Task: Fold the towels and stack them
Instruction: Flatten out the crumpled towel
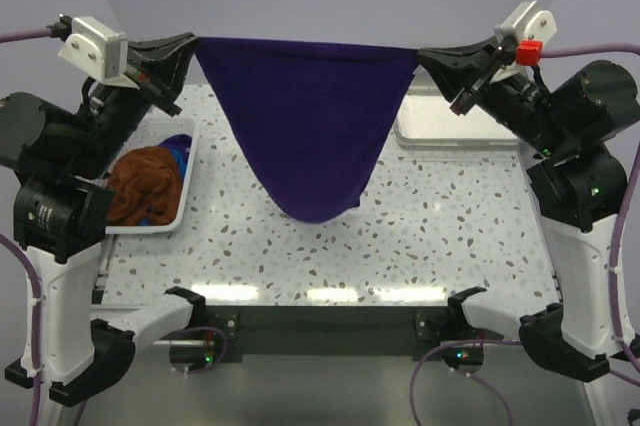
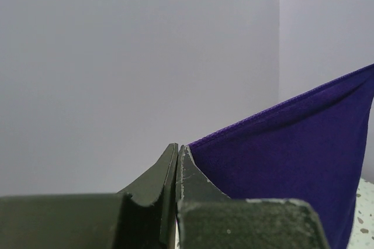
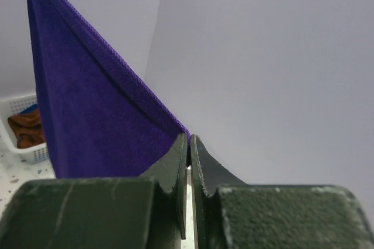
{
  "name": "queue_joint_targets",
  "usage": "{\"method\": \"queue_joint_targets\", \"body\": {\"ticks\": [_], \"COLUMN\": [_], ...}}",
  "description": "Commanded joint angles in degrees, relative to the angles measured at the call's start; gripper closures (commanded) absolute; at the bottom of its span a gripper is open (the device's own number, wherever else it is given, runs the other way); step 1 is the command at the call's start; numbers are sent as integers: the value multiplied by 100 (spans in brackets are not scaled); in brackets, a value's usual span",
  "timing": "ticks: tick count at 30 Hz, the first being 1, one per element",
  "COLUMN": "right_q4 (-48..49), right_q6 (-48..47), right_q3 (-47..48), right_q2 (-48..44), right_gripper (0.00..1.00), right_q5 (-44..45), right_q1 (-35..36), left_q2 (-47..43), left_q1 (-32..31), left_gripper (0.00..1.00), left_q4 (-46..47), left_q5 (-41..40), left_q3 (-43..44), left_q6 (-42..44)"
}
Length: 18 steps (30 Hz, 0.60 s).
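Purple towel (image 1: 318, 136) hangs between your left pincer (image 1: 192, 43) and right pincer (image 1: 420, 53), both clamped on its top corners; short edge runs taut pincer to pincer, neither arm nearer.

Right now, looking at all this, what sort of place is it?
Likely a robot test bench, not a home: the left gripper and right gripper of bolted-down machines hold a purple towel over a speckled table, with a white basket of more towels beside.
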Motion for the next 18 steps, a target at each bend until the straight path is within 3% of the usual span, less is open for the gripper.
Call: {"method": "queue_joint_targets", "body": {"ticks": [1,3,8,14,18], "right_q4": [57,190,410,787,1130], "right_q6": [-116,-72,77,16,-54], "right_q3": [364,365,453,391,496], "right_q2": [-25,115,817,2311,3409], "right_gripper": [100,100,100,100,100], "right_q5": [953,1286,1893,2605,2913], "right_q1": [-173,-173,-173,-173,-181], "left_q2": [254,604,1361,2933,4153], "left_q1": [150,150,150,202,404], "left_gripper": [100,100,100,100,100], "left_q4": [-250,-365,-322,-32,582], "left_q5": [-996,-1171,-1917,-3060,-3097], "left_q3": [774,1091,829,600,415], "left_q6": [324,272,245,298,167]}}
